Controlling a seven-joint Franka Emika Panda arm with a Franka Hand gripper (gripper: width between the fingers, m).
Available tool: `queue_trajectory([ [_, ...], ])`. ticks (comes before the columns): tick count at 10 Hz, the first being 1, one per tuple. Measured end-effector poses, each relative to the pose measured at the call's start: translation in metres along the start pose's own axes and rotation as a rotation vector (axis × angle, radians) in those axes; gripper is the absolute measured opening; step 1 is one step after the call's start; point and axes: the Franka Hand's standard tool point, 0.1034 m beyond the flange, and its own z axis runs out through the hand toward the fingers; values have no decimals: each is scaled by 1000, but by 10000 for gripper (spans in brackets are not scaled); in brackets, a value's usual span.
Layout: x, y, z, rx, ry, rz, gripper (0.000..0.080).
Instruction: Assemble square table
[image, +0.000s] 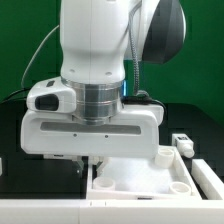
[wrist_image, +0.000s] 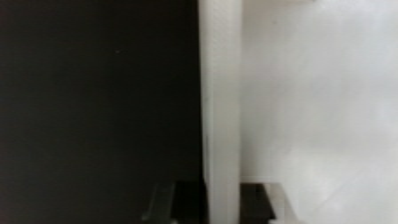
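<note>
The table top (image: 135, 182) is gripped at its edge by the closed gripper (wrist_image: 221, 198). A leg (image: 183, 144) is seen beside it, seemingly unattached, so most of the assembly is judged left.

Premises are presenting as a robotics laboratory test cell rather than a home or shop. A white robot arm (image: 95, 60) is standing over a matte black surface (image: 10, 140), a plain green curtain (image: 25, 40) is screening the background, a thin cable (image: 38, 55) is trailing behind the arm, and a loose white table leg (image: 165, 155) is sitting near it.
</note>
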Motion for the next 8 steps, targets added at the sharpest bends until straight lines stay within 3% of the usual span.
queue_trajectory([
  [2,0,-25,8,0,31,-30,53],
  [5,1,-27,11,-56,0,17,59],
  [8,1,-27,11,-53,-2,15,68],
])
